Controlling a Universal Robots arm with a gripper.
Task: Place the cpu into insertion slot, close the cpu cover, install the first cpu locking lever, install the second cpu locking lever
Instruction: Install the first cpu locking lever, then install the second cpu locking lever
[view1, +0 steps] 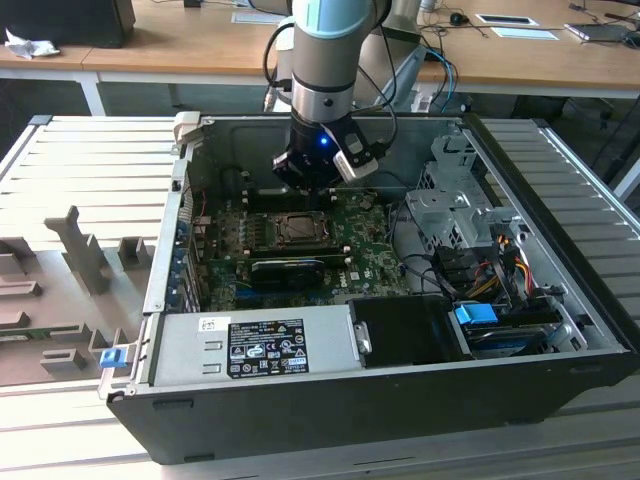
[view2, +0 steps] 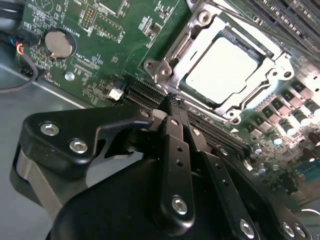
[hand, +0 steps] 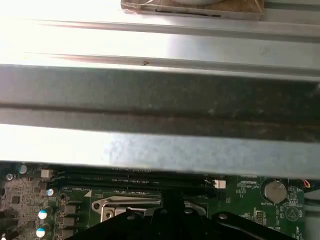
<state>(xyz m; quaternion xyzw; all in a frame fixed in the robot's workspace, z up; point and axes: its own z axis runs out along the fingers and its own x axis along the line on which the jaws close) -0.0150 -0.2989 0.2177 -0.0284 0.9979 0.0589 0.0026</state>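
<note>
The cpu (view2: 220, 70) lies flat in the insertion slot (view2: 272, 75), its pale metal top facing up. The silvery cpu cover (view2: 196, 44) is folded down around it, so the chip shows through the cut-out. In the exterior view the slot (view1: 296, 229) sits mid-board on the green motherboard (view1: 370, 262). My gripper (view1: 304, 192) hangs just above the board at the slot's far side. Its black fingers (view2: 176, 130) are pressed together, shut on nothing, with the tips (view2: 171, 100) close to the slot's corner. The first wrist view shows the cover's edge (hand: 107, 209).
The open computer case has a tall back wall (hand: 160, 100) close behind the gripper. A silvery power supply (view1: 265, 345) fills the near side, and a drive cage with cables (view1: 480, 270) stands at the exterior view's right. Long black card slots (view2: 150, 92) run beside the socket.
</note>
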